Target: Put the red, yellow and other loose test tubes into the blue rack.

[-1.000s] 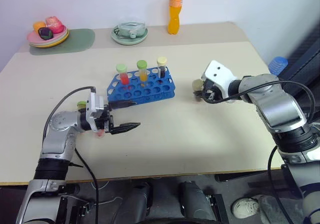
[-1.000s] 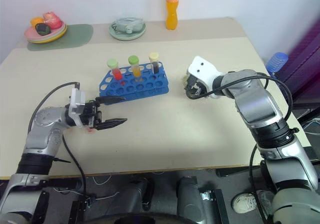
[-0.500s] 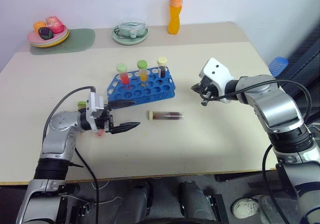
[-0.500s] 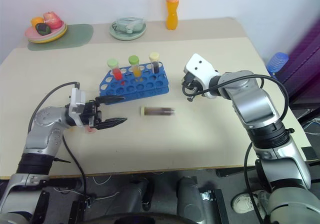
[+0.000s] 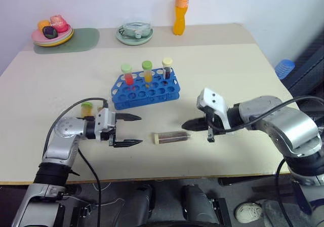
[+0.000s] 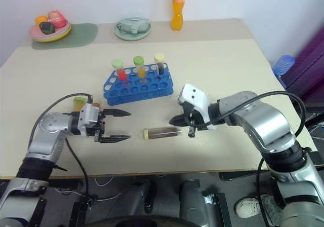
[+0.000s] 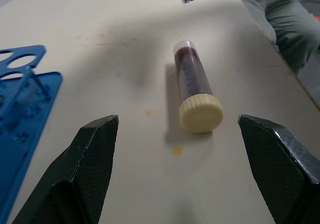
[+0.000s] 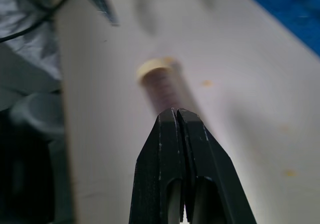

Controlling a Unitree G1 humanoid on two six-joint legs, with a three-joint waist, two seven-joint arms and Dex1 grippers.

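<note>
- Where it lies flat on the table (image 5: 238,75), the dark tube (image 5: 173,137) w/ cream cap sits free in front of the blue rack (image 5: 146,88), between the two grippers, cap end toward the left one.
- Rack: upright, 3 capped tubes standing in its back row – red tube (image 5: 127,74), yellow tube (image 5: 147,70), dark-filled tube (image 5: 166,68).
- Another tube w/ green cap (image 5: 86,107) lies by the left arm, partly hidden behind it; contents can't be made out.
- Left gripper (image 5: 132,130): fingers spread wide, nothing between them, low over the table, tips pointing at the cap of the dark tube, near but apart.
- Right gripper (image 5: 188,125): fingers pressed together, holding nothing, tip just beside the tube's bottom end; contact can't be told.
- Far edge of table: orange drink bottle (image 5: 178,10), pale green dish (image 5: 134,33), plate of fruit (image 5: 52,30) on a green mat (image 5: 81,38).
</note>
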